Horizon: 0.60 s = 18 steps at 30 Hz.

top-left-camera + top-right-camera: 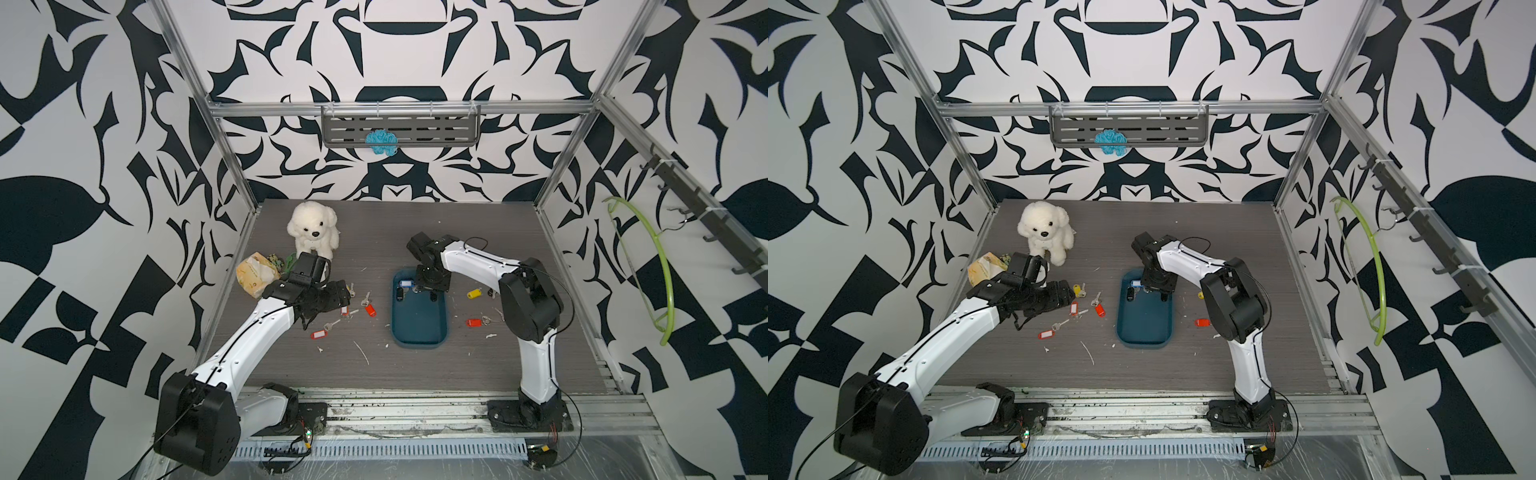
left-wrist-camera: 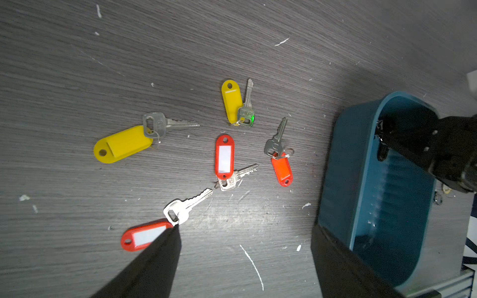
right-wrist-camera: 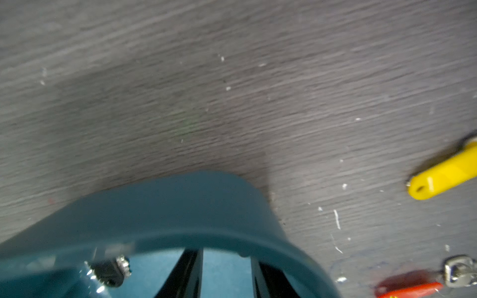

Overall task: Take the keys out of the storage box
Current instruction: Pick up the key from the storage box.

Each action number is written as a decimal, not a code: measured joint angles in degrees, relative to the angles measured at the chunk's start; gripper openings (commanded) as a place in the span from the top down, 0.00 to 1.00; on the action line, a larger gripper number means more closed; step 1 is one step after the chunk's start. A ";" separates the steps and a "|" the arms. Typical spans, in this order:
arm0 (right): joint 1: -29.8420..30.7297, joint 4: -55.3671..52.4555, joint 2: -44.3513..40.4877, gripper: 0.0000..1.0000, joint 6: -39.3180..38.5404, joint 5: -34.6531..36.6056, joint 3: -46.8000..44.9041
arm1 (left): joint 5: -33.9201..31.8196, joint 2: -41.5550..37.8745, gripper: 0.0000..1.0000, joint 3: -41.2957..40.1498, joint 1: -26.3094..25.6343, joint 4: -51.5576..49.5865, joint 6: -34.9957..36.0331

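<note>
The teal storage box [image 1: 417, 322] [image 1: 1144, 324] lies mid-table. At its far end a blue-tagged key [image 1: 405, 284] and a black fob [image 1: 400, 294] [image 3: 111, 271] rest inside. My right gripper [image 1: 424, 290] [image 3: 224, 260] reaches down into that end beside them, open, with only bare teal floor between its fingers. Left of the box, several keys lie on the table, among them a yellow-tagged one [image 2: 122, 144] and red-tagged ones [image 2: 224, 157] [image 2: 143, 236]. My left gripper [image 2: 246, 227] [image 1: 332, 296] hovers over them, open and empty. A yellow key [image 1: 473, 294] and a red key [image 1: 473, 322] lie right of the box.
A white plush dog [image 1: 313, 232] sits at the back left, with a yellow packet [image 1: 255, 274] beside it. A grey slotted shelf [image 1: 401, 126] hangs on the back wall. A green hanger [image 1: 656, 266] hangs on the right wall. White scraps dot the table.
</note>
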 measured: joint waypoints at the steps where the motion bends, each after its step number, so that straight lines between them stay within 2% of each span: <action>1: 0.15 -0.11 0.57 0.63 0.09 0.15 0.37 | 0.04 0.04 0.13 0.00 0.00 0.00 0.00; 18: 0.59 -1.92 1.90 0.70 0.59 5.77 3.37 | 1.07 0.70 0.14 -0.02 0.00 0.68 0.02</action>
